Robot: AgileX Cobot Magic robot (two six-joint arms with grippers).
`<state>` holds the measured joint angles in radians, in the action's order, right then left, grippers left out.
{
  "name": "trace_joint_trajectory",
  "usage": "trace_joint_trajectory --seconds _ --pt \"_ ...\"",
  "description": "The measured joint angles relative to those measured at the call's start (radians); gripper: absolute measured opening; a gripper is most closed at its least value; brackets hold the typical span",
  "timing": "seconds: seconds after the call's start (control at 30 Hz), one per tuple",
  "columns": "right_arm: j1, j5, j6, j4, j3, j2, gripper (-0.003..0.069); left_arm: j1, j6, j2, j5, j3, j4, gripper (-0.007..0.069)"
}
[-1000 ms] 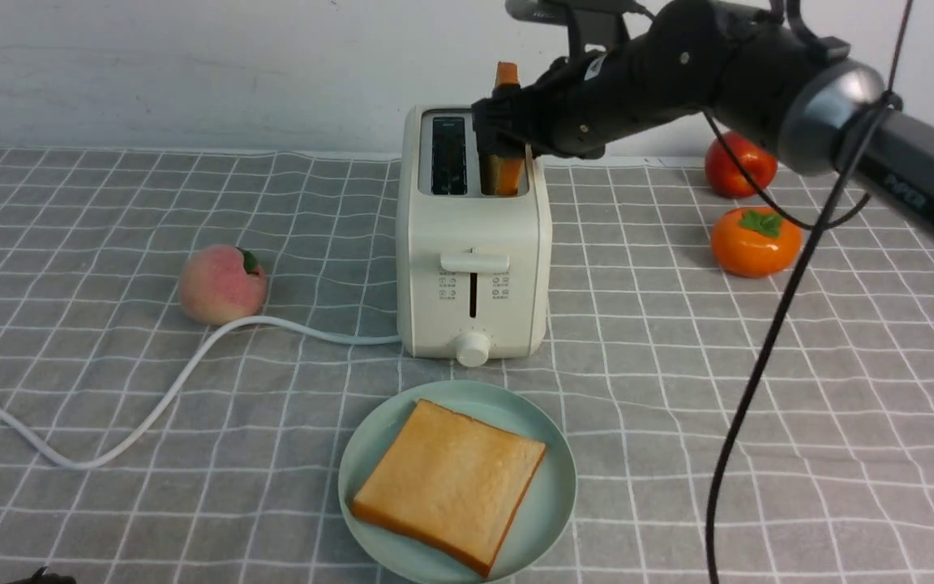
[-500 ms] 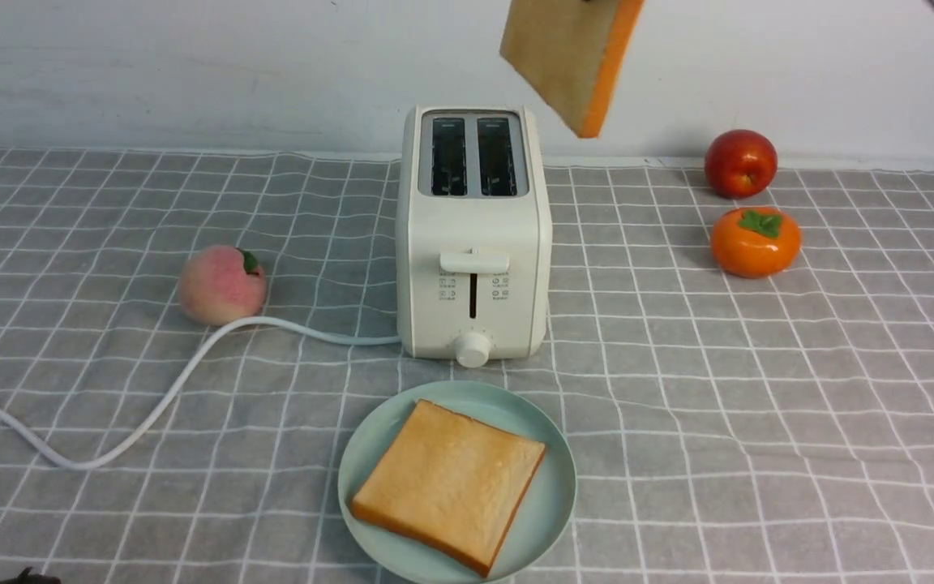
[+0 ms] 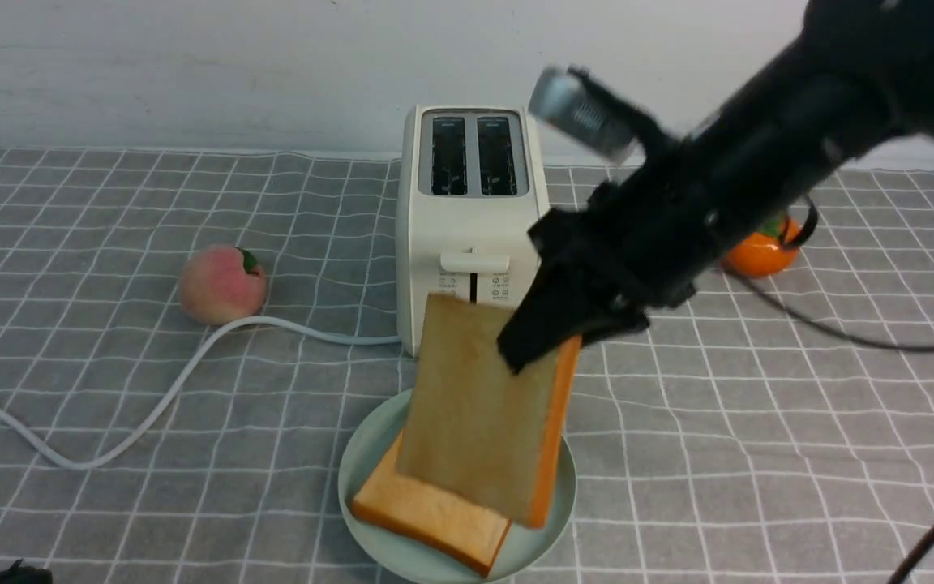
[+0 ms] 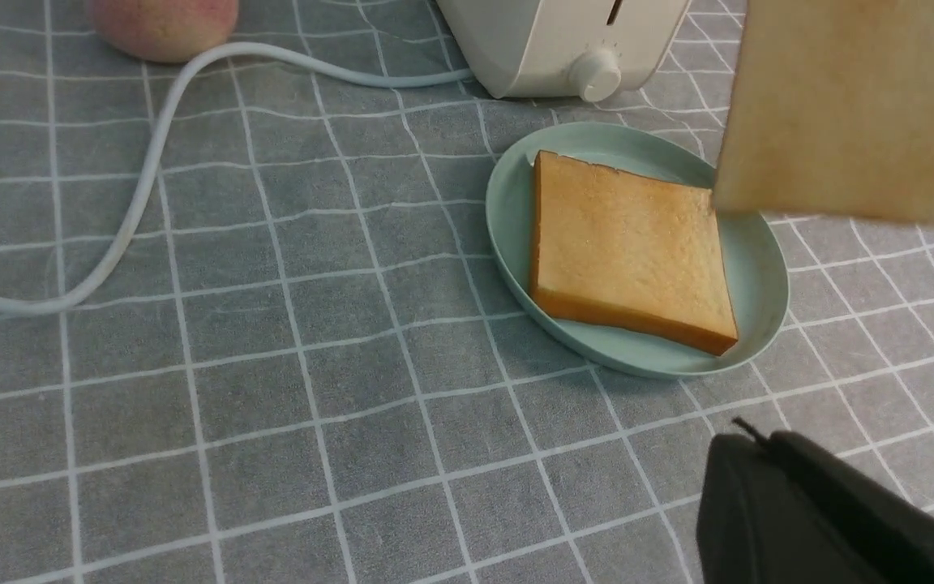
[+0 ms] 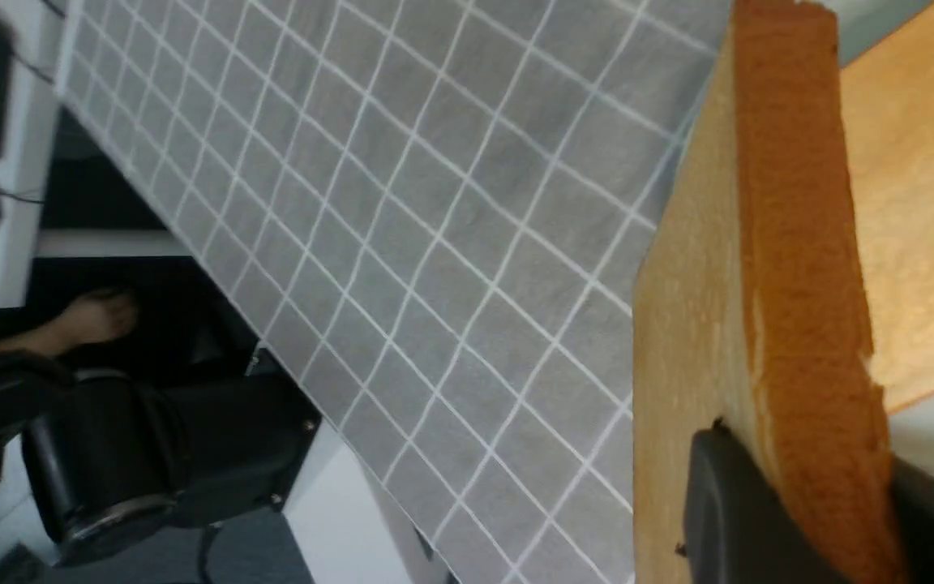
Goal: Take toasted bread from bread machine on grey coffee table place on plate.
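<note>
On the grey coffee table the bread machine stands with both slots empty. In front of it, one toasted bread slice lies flat on the mint plate. My right gripper is shut on a second slice, holding it tilted on edge just above the plate and the first slice. The right wrist view shows the fingers clamping this slice across its thickness. My left gripper is shut and empty, well above the cloth beside the plate.
A peach lies left of the toaster, with the white cord curving past it towards the front left. An orange persimmon at the right is partly hidden behind my right arm.
My right gripper closed on the slice in the toaster's right slot, lifted it high out of the slot, then brought it down over the plate. The left gripper stayed put.
</note>
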<state>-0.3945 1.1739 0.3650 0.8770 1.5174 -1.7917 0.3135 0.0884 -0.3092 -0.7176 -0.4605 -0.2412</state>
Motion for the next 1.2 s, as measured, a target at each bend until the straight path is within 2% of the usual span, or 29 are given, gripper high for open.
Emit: trace_joint_trajectory --seconds 0.13,0.23,0.4,0.47,0.5,0.53,0.57,0.63,0.67,0.7,0.73,0.8,0.87,0.9,0.93,0.97,1.0,1.03,1.07,1.13,1.17,1.2 --pt "0.000 -0.146 0.063 0.075 -0.099 -0.070 0.0115 0.000 0.000 0.000 0.000 0.000 0.003 -0.0014" --pt "0.000 -0.198 0.067 0.090 -0.107 -0.114 0.0159 0.000 0.000 0.000 0.000 0.000 0.004 -0.0014" --pt "0.001 -0.229 0.070 0.075 -0.108 -0.145 0.0335 0.000 0.000 0.000 -0.009 0.000 0.006 -0.0014" --pt "0.011 -0.213 0.070 0.028 -0.101 -0.141 0.0443 0.000 0.000 0.000 -0.019 0.000 0.006 -0.0014" --pt "0.018 -0.196 0.070 -0.013 -0.093 -0.136 0.0483 0.000 0.000 0.000 -0.025 0.000 0.006 -0.0014" --pt "0.020 -0.191 0.070 -0.013 -0.091 -0.135 0.0491 0.000 0.000 0.000 -0.025 0.000 0.006 -0.0014" --pt "0.035 -0.152 0.066 -0.080 -0.068 -0.118 0.0543 0.000 0.000 0.000 -0.032 0.000 0.007 -0.0014" --pt "0.046 -0.127 0.057 -0.139 -0.050 -0.096 0.0569 0.000 0.000 0.000 -0.035 0.000 0.007 -0.0014" --pt "0.055 -0.080 0.016 -0.231 -0.009 -0.055 0.0582 0.000 0.000 0.000 -0.036 0.000 0.007 -0.0014" --pt "0.056 -0.074 0.010 -0.243 -0.004 -0.049 0.0582 0.000 0.000 0.000 -0.036 0.000 0.007 -0.0014" --pt "0.059 -0.034 -0.047 -0.358 0.035 0.013 0.0573 0.000 0.000 0.000 -0.037 0.000 0.007 -0.0014" --pt "0.059 0.008 -0.113 -0.465 0.069 0.068 0.0548 0.000 0.000 0.000 -0.037 0.000 0.007 -0.0014" --pt "0.059 0.041 -0.214 -0.591 0.096 0.164 0.0484 0.000 0.000 0.000 -0.035 0.000 0.007 -0.0014" --pt "0.059 0.042 -0.224 -0.615 0.097 0.183 0.0477 0.000 0.000 0.000 -0.034 0.000 0.007 -0.0014" --pt "0.059 0.055 -0.320 -0.710 0.099 0.260 0.0400 0.000 0.000 0.000 -0.026 0.000 0.007 -0.0014" --pt "0.059 0.058 -0.365 -0.767 0.094 0.310 0.0361 0.000 0.000 0.000 -0.020 0.000 0.007 -0.0014" --pt "0.059 0.058 -0.365 -0.767 0.094 0.310 0.0361 0.000 0.000 0.000 -0.020 0.000 0.007 -0.0014" --pt "0.059 0.063 -0.460 -0.853 0.071 0.392 0.0269 0.000 0.000 0.000 -0.011 0.000 0.007 -0.0014" --pt "0.059 0.063 -0.478 -0.877 0.063 0.414 0.0248 0.000 0.000 0.000 -0.008 0.000 0.007 -0.0014" --pt "0.059 0.071 -0.563 -0.977 -0.017 0.562 0.0109 0.000 0.000 0.000 0.017 0.000 0.007 -0.0014" --pt "0.059 0.071 -0.578 -0.998 -0.059 0.616 0.0067 0.000 0.000 0.000 0.032 0.000 0.005 -0.0014" --pt "0.059 0.070 -0.580 -1.002 -0.059 0.627 0.0067 0.000 0.000 0.000 0.036 0.000 0.005 -0.0014"
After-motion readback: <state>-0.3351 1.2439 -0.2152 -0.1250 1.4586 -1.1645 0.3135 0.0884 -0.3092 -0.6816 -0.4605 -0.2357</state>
